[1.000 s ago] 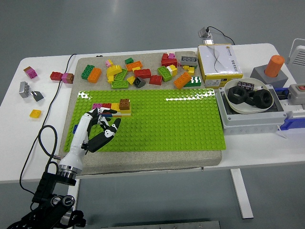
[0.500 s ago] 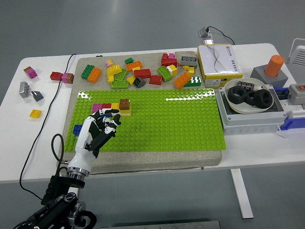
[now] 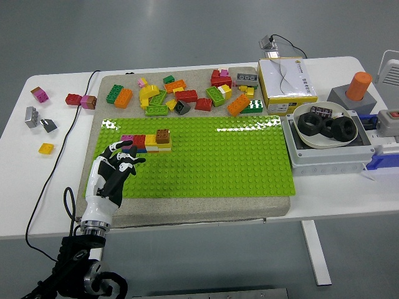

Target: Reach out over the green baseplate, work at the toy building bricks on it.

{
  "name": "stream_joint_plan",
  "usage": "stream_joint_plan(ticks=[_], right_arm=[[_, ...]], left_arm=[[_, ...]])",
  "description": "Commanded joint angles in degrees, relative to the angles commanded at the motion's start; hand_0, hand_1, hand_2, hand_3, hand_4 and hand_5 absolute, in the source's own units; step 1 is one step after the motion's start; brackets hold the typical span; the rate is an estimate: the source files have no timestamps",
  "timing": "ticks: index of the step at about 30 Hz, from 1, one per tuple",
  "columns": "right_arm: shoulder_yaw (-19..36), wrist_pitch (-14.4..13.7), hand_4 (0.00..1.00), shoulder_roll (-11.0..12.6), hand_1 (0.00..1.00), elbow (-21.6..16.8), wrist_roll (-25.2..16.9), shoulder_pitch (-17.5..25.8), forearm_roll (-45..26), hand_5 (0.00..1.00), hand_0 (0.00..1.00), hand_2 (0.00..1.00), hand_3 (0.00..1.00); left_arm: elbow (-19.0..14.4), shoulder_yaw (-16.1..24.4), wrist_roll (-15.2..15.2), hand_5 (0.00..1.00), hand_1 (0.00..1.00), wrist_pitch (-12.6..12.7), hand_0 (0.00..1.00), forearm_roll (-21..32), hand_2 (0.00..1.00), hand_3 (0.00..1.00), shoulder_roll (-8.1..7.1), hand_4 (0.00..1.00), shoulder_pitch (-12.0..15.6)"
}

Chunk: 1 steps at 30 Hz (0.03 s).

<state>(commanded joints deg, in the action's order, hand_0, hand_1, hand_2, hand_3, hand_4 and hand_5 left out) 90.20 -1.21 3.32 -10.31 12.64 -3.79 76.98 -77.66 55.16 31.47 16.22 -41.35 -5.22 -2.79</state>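
Observation:
The green baseplate [image 3: 206,156] lies on a beige mat in the middle of the table. Near its back left corner stands a small built row of bricks [image 3: 148,141]: magenta, red and yellow ones, with a brown brick [image 3: 163,135] on top at the right end. My left hand [image 3: 118,163], white and black, hovers over the plate's left edge just in front of that row. Its fingers are loosely curled and hold nothing. The right arm is out of view.
Several loose bricks [image 3: 187,93] lie scattered on the mat behind the plate. More bricks [image 3: 81,99] sit on the table at the far left. A yellow-edged box [image 3: 287,81] and a white bowl of black tyres [image 3: 325,126] stand at the right.
My left hand has shifted slightly to the left. Its fingers have curled in more.

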Motion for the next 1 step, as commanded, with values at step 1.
stream_joint_plan(ticks=[1], right_arm=[[-0.12, 0.09, 0.632, -0.03, 0.577, 0.00, 0.00, -0.03, -0.03, 0.803, 0.584, 0.615, 0.649]], left_arm=[[-0.10, 0.19, 0.25, 0.130, 0.186, 0.55, 0.418, -0.33, 0.230, 0.498, 0.02, 0.773, 0.04]])
